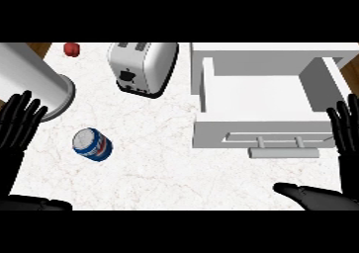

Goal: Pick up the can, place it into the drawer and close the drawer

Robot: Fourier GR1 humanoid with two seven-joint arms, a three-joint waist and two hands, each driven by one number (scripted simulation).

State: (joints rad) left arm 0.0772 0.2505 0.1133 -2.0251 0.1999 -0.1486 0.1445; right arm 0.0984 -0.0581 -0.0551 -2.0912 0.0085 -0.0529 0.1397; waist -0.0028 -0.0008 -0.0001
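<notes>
From the head view, the blue-and-white can stands on the pale marble counter, left of centre, its silvery top tipped a little toward the upper left so that its long axis runs nearly upright. Nothing touches it. The left hand is raised at the left edge, fingers straight and spread, holding nothing; it looks to be resting there. The can lies to the right of that hand and slightly lower in the view, with a strip of bare counter between them.

The right hand shows at the right edge, also with fingers straight and nothing in it, just beside the front corner of the white drawer. The drawer is pulled out, its inside bare, its bar handle facing the near side of the counter. The can is well apart from the drawer, on the far side from the right hand.

I'd judge the left hand the nearer one for the pick: a short reach rightward, closing round the can's side. Carrying it across to the drawer is the longer stretch.

A white toaster sits beyond the can, a grey cylinder at upper left, and a small red object near the far edge.
</notes>
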